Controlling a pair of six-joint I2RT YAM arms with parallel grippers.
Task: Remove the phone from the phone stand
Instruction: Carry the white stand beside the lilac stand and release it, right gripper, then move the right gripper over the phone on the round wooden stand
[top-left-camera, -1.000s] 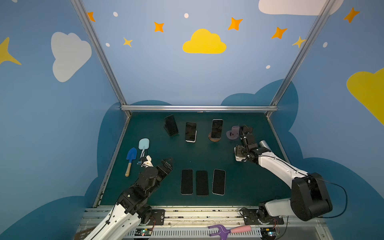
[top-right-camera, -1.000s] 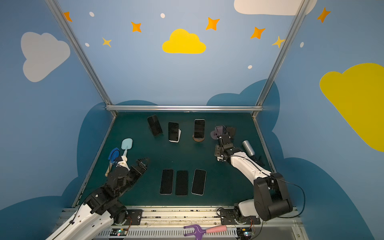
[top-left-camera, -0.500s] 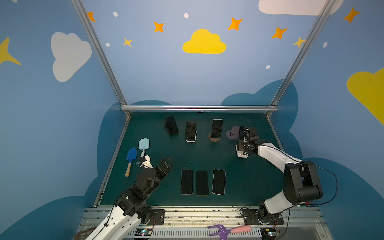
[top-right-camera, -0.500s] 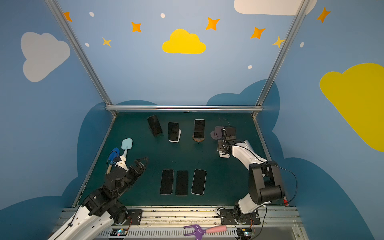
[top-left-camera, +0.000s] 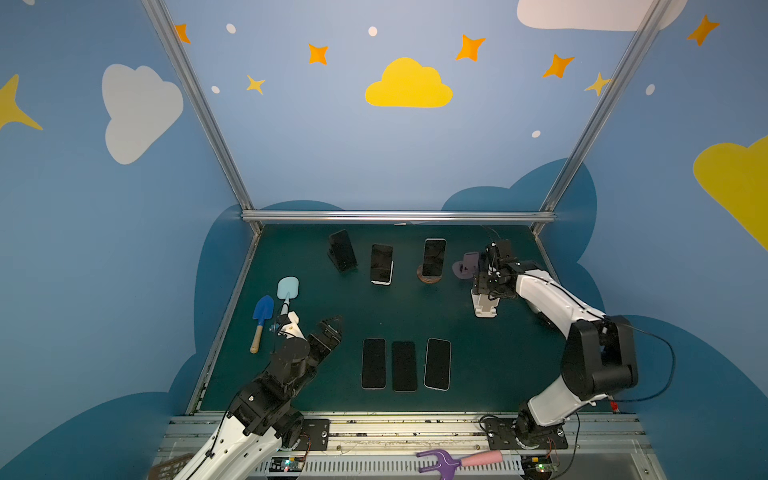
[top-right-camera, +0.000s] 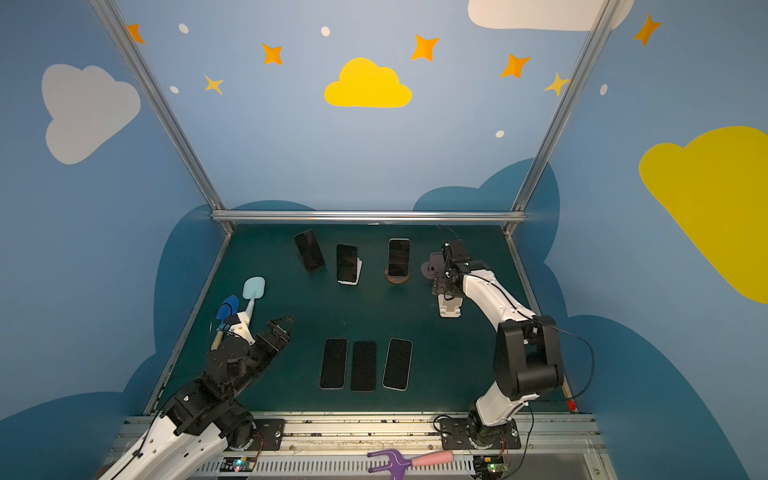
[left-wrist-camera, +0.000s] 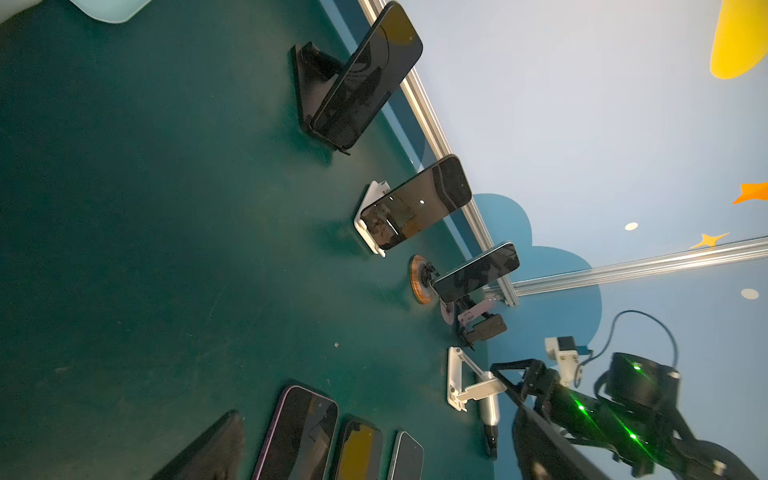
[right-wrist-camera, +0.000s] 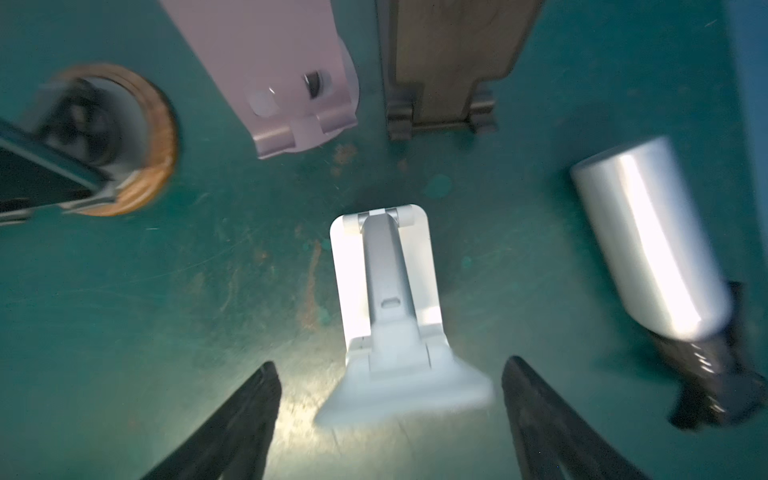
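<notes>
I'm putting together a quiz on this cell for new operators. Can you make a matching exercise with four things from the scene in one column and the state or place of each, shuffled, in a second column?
Things
1. black stand
2. right-hand white stand
3. round wooden stand
4. purple hand rake

States or places
A. holds no phone
B. lies on the metal rail at the front
C. holds the leftmost upright phone
D. holds the rightmost upright phone

Pairs: 1-C, 2-A, 3-D, 4-B
</notes>
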